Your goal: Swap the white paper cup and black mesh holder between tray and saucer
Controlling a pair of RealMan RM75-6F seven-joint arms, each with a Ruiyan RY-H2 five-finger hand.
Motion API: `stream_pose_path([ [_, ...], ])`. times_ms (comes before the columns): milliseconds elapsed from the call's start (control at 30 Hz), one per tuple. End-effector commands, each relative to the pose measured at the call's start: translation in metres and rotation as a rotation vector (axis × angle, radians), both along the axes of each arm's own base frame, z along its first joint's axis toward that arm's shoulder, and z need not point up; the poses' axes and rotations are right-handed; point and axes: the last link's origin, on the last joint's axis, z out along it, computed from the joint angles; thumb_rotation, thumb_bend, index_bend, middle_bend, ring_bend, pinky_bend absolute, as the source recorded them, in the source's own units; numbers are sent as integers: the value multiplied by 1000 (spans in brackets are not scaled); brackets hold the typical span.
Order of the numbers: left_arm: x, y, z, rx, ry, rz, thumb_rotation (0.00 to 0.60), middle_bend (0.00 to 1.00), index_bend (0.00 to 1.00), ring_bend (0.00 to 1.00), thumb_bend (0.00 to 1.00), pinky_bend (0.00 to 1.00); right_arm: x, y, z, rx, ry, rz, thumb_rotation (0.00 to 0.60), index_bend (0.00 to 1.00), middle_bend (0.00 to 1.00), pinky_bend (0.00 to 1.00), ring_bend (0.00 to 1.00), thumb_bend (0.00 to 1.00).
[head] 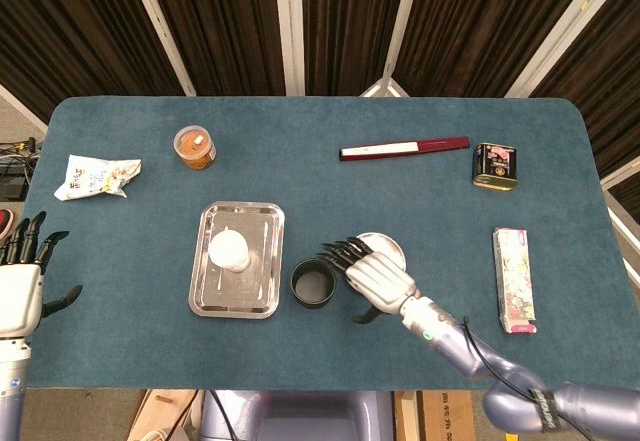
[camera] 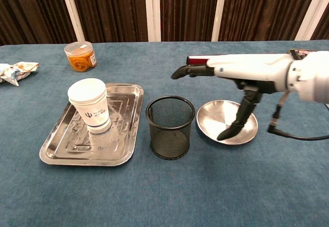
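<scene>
Between rectangular steel tray [camera: 61, 150] and round metal saucer [camera: 227, 121] stands the black mesh holder [camera: 170, 126]; right robot hand [camera: 241, 72] hovers spread wide, empty. Light, rigid: grip its rim.

My right hand [camera: 247, 75] hangs open over the round steel saucer [camera: 226, 129], fingers [camera: 187, 72] reaching above the black mesh holder [camera: 170, 126]. The holder stands in the narrow gap between saucer and rectangular steel tray [camera: 61, 152]; blue counter [camera: 205, 196] in front lies open.
</scene>
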Motion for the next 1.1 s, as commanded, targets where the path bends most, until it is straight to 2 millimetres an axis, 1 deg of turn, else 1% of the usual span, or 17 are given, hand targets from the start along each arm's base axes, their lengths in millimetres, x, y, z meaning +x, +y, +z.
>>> stream_pose_path([
  [33,-1,0,0,-5,-8,7,600,0,223,0,144,126,16,-8,-15,3,15,13,600,0,0,0,0,0],
  [200,-1,1,1,-2,-12,11,600,0,223,0,147,126,28,-11,-32,23,29,8,600,0,10,0,4,0],
  [333,-2,1,3,8,-18,13,600,0,224,0,149,127,35,-15,-41,11,46,13,600,7,70,0,66,0],
  [433,-2,2,4,19,-27,12,600,0,224,0,150,127,38,-17,-46,0,48,4,600,76,149,0,150,0],
  [533,-3,2,5,24,-37,11,600,0,224,0,151,127,39,-18,-48,-22,50,4,600,170,235,4,235,0],
  [600,-3,2,5,24,-42,9,600,0,224,0,151,127,39,-18,-50,-37,58,6,600,241,302,26,303,0],
  [767,-2,2,6,32,-53,8,600,0,228,0,152,128,37,-18,-53,-77,76,21,600,352,398,98,408,0],
  [867,-2,2,7,39,-57,6,600,0,229,0,152,128,37,-18,-51,-91,57,15,600,401,435,132,442,0],
  [933,-3,1,8,45,-58,6,600,0,229,0,152,128,36,-20,-46,-113,45,19,600,425,452,143,454,0],
  [1000,-3,1,9,51,-55,9,600,0,230,0,152,128,36,-22,-38,-134,36,23,600,434,456,145,457,0],
  [1100,-4,2,9,55,-54,12,600,0,230,0,152,128,34,-27,-16,-183,19,12,600,435,456,145,457,0],
])
